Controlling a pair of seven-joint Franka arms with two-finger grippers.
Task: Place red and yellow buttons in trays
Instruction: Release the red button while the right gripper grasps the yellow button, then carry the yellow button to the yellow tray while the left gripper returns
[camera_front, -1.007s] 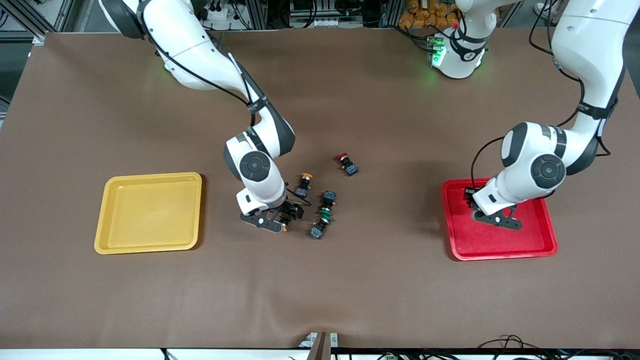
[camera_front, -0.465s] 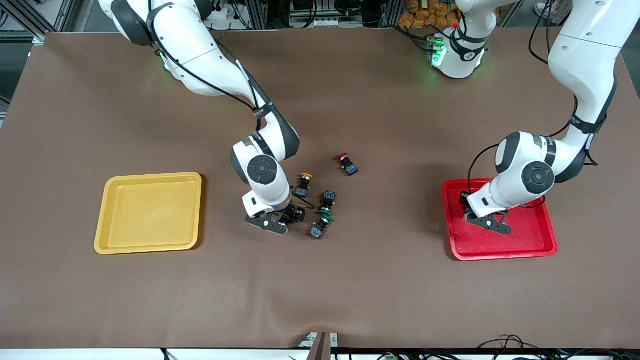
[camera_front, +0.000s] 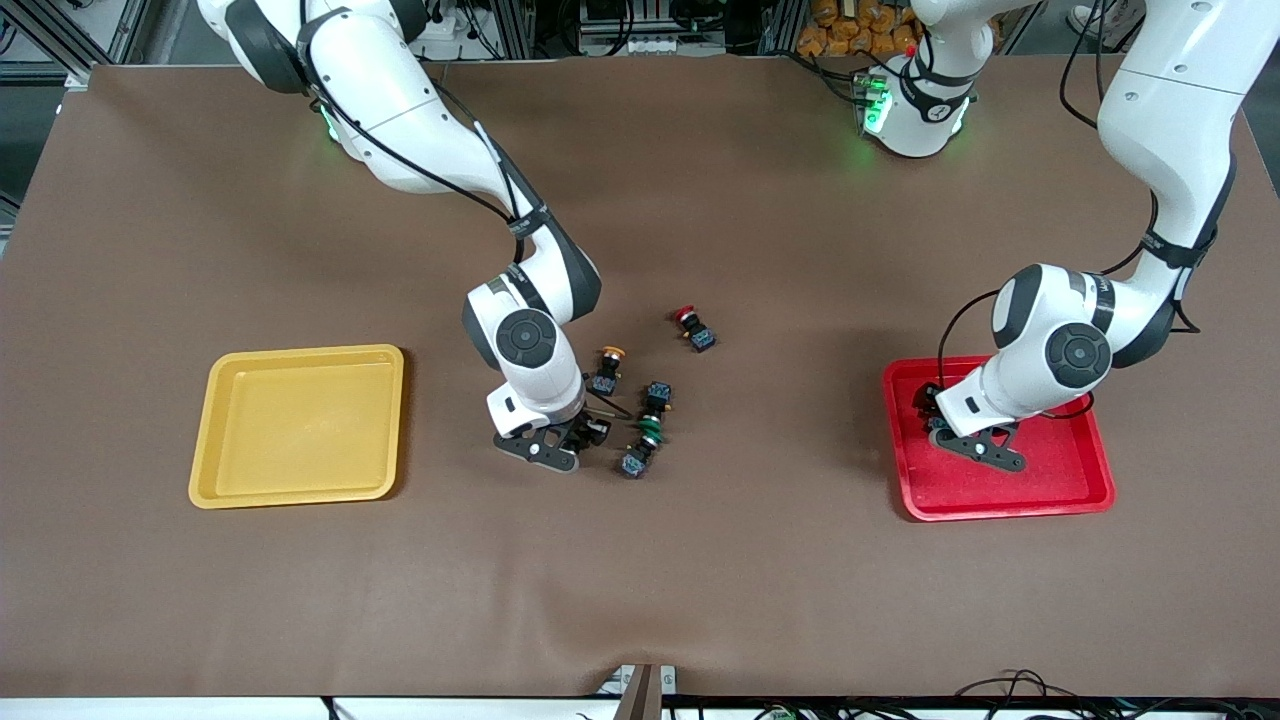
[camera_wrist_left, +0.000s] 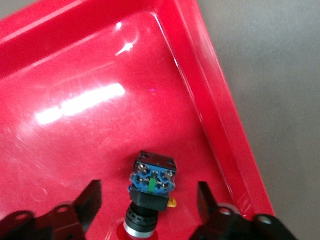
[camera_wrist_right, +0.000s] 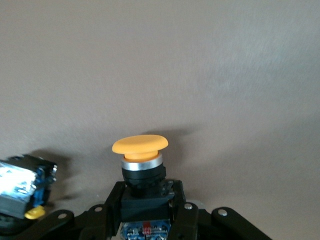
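The left gripper (camera_front: 945, 428) is down inside the red tray (camera_front: 1060, 495), at the corner of it toward the worktop's middle. Its fingers (camera_wrist_left: 86, 202) stand spread apart, and in the left wrist view a button (camera_wrist_left: 151, 186) lies between them on the tray floor, touched by neither finger. Its blue-grey block faces up and its cap end points toward the wrist camera, so only a trace of red shows at the picture's edge. It lies near the tray's raised rim.

The right gripper (camera_front: 590, 432) is low over the brown worktop (camera_front: 760, 560), in the cluster of loose buttons near the middle. Its fingers (camera_wrist_right: 107, 215) are clenched on a yellow-capped button (camera_wrist_right: 140, 165); the right wrist view shows the black body pinched between them, with the orange-yellow cap pointing away from the wrist.

Just beside that gripper, toward the left arm's end, lie two green-capped switches (camera_front: 650, 432), their caps meeting. A second yellow-capped button (camera_front: 607, 370) lies a little farther from the front camera than the right gripper, its cap toward the arm bases. A red-capped button (camera_front: 693, 328) lies farther still, slightly apart from the others.

The yellow tray (camera_front: 215, 480) sits toward the right arm's end of the worktop, well apart from the cluster.
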